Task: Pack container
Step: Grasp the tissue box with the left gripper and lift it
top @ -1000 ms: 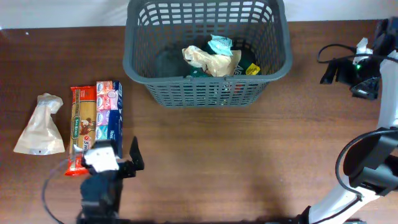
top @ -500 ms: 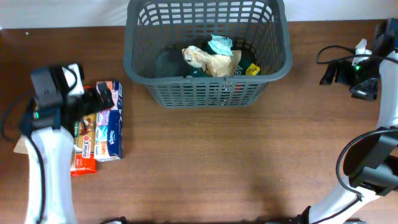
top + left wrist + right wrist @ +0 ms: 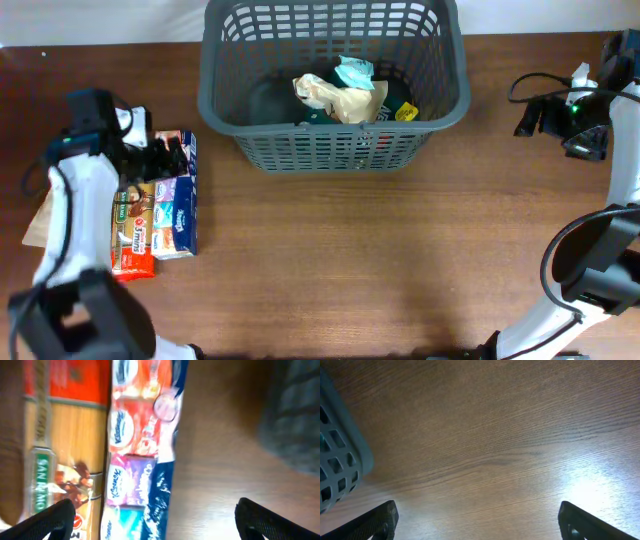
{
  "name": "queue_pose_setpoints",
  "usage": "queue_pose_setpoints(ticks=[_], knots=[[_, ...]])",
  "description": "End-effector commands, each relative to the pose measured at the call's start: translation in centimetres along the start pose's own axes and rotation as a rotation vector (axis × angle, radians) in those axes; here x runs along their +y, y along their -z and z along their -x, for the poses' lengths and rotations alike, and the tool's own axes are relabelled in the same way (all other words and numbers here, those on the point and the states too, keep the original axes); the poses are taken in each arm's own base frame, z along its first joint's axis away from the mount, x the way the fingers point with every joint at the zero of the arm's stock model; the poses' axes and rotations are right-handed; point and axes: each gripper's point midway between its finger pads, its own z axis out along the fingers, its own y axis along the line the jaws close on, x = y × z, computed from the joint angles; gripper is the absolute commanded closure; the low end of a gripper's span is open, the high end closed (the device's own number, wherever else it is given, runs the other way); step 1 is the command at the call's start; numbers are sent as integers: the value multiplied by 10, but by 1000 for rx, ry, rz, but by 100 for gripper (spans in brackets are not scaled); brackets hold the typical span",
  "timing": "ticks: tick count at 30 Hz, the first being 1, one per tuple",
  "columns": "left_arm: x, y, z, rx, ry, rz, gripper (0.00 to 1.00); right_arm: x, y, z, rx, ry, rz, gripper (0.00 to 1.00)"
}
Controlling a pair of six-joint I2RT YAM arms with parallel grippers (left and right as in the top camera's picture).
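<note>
Away from container (image 3: 330, 150) — tissue pack (image 3: 176, 197)

Open table (image 3: 340, 260) between tissue pack (image 3: 178, 200) and container (image 3: 300, 150); packets (image 3: 340, 92) heaped inside

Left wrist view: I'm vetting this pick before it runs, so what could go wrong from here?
The left gripper is open above the tissue pack, which lies against the pasta packet; closing may catch both or shove one. The container already holds packets, so a long pack may sit high.
</note>
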Motion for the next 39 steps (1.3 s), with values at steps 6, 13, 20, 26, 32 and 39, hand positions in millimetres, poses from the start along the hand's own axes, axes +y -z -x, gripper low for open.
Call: queue_pose_setpoints(ticks=[6, 13, 20, 26, 32, 39], knots=[[28, -56, -23, 181, -85, 88, 9, -1, -2, -1, 6, -10, -2, 1], [32, -93, -51, 328, -156, 59, 28, -1, -2, -1, 6, -10, -2, 0], [28, -97, -61, 393, -152, 33, 98, -1, -2, -1, 6, -10, -2, 1], [16, -3, 38, 189, -143, 65, 98, -1, -2, -1, 6, -10, -2, 1], [1, 114, 126, -160, -170, 106, 98, -1, -2, -1, 6, -10, -2, 1], [-77, 245, 182, -616, -528, 66, 98, -1, -2, -1, 6, -10, -2, 1]])
